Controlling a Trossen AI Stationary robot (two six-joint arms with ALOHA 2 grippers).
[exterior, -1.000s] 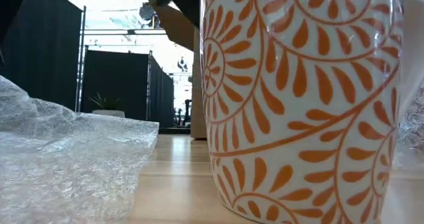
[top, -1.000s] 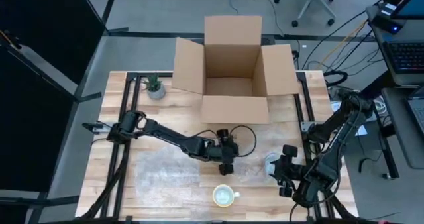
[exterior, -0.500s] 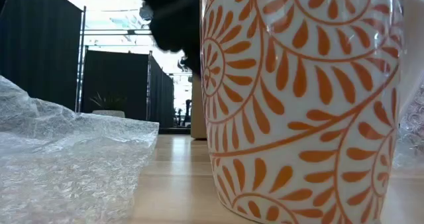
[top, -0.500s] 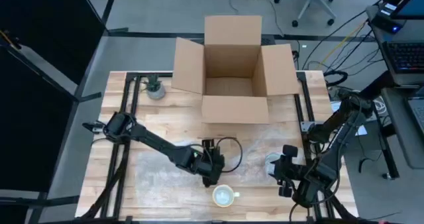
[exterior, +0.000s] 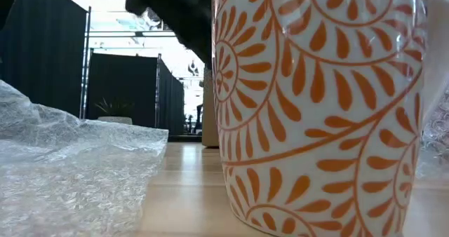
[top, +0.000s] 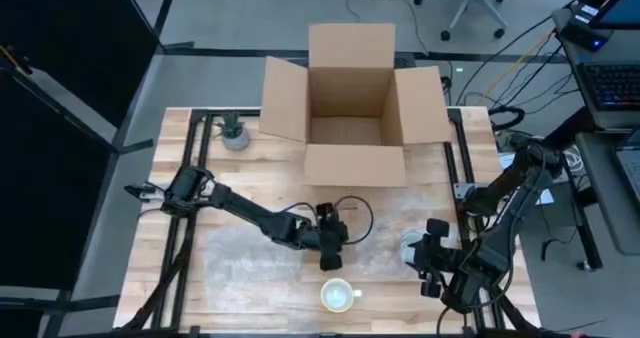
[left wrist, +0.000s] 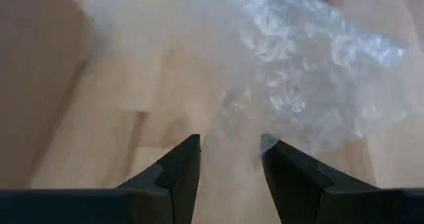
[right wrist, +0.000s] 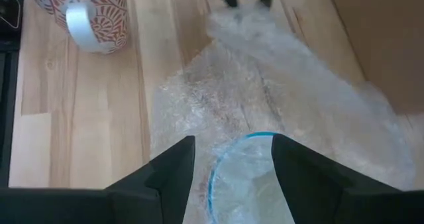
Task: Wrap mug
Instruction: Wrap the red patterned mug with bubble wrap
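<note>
The white mug with an orange leaf pattern (top: 339, 296) (exterior: 323, 111) (right wrist: 86, 12) stands upright on the wooden table near its front edge. A clear bubble wrap sheet (top: 250, 263) (exterior: 70, 174) (right wrist: 265, 98) lies spread across the table's middle. My left gripper (top: 331, 260) (left wrist: 230, 154) is open just behind the mug, its fingers on either side of a raised edge of the wrap (left wrist: 238, 128). My right gripper (top: 413, 256) (right wrist: 232, 158) is open at the right, over a clear round thing with a blue rim (right wrist: 242, 177). My left gripper comes at the bubble wrap's raised edge (right wrist: 242, 22) slanting down from the far left, one finger on each side of it. I cannot tell whether the fingers touch the wrap.
An open cardboard box (top: 350, 98) stands at the table's far middle. A small potted plant (top: 233, 130) sits at the far left. Black frame rails (top: 185, 228) run along both sides of the table.
My left gripper has swung toward the near edge and left, close to the mug, then come back a little to the right, turning as it went. My right gripper and the mug have stayed still.
</note>
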